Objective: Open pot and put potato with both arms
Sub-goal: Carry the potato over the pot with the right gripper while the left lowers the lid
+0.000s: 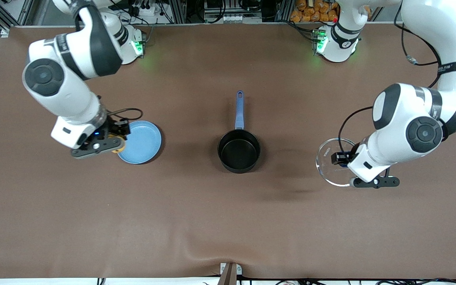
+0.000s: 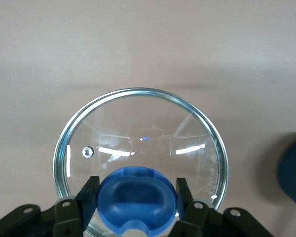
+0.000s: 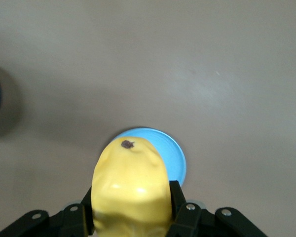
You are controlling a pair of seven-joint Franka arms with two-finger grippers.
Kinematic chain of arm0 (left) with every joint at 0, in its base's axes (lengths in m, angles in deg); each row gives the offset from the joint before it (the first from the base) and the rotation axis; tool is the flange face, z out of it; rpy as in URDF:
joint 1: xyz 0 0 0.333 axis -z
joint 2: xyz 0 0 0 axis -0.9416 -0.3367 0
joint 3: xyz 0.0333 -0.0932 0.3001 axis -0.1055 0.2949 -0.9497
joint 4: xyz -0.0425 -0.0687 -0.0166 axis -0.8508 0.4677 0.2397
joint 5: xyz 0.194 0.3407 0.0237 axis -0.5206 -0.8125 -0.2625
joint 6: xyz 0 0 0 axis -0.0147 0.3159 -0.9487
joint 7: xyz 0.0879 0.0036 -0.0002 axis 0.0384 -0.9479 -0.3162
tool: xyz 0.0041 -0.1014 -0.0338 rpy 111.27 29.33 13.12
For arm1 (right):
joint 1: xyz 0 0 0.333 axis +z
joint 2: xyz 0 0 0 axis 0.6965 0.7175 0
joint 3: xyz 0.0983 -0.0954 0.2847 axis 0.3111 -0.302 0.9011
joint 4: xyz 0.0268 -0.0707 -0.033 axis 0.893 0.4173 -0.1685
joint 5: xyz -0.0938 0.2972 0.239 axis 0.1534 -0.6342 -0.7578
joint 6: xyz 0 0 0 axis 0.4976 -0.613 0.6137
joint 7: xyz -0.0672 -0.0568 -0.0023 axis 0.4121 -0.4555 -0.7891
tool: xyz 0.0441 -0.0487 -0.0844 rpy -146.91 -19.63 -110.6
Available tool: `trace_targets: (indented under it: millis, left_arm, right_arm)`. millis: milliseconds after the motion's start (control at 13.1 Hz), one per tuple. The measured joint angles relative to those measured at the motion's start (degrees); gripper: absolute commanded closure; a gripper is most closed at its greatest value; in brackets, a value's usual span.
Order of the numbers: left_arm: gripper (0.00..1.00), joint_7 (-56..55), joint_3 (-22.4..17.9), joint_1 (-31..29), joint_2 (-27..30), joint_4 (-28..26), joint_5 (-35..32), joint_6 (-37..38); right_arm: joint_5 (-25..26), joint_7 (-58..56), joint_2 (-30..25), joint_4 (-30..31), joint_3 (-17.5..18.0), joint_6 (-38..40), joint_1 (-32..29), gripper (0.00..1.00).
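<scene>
The pot [image 1: 239, 152] sits uncovered in the middle of the brown table [image 1: 228, 221], black inside and with nothing in it, its long blue handle [image 1: 239, 110] pointing straight toward the robots' bases. The potato [image 3: 130, 190] is not on the table at all: the right gripper [image 1: 114, 143] has its fingers [image 3: 175, 202] clamped on both sides of it and holds it up in the air, over the edge of the light-blue plate [image 1: 143, 142] at the right arm's end of the table. From the right wrist view the potato is a lumpy yellow oval with a small dark spot near its tip, and the plate shows well below it. In the front view only a sliver of yellow-orange shows under the gripper body. Toward the left arm's end of the table, well apart from the pot, the left gripper [image 1: 343, 160] has the glass lid [image 2: 140, 158] by its blue knob [image 2: 136, 197], the two fingers [image 2: 89, 195] pressed against the knob's sides. The lid is a clear disc with a metal rim and a small steam hole near the edge, and the tablecloth shows plainly through the glass. The lid hangs well above the cloth. Both arms bend down over their own ends of the table, with the pot standing between them.
</scene>
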Motion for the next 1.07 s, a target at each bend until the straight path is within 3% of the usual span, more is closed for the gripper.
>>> trace_targets:
  millis: [457, 762, 1067]
  left_arm:
    - [1.0, 0.0, -0.1, -5.0, -0.5, -14.7, -4.5, -19.7]
    - [1.0, 0.0, 0.0, -6.0, -2.3, -18.4, -4.7, -26.9]
    - [1.0, 0.0, 0.0, -6.2, -3.0, -22.6, -4.7, -33.0]
  right_arm:
    - [-3.1, 23.8, 15.4, -14.8, -1.5, -1.1, 15.1, 1.0]
    - [-8.6, 32.7, 25.2, -24.3, -6.9, -3.7, 22.8, 1.0]
    - [-11.4, 36.7, 30.7, -25.9, -12.0, -11.2, 29.5, 1.0]
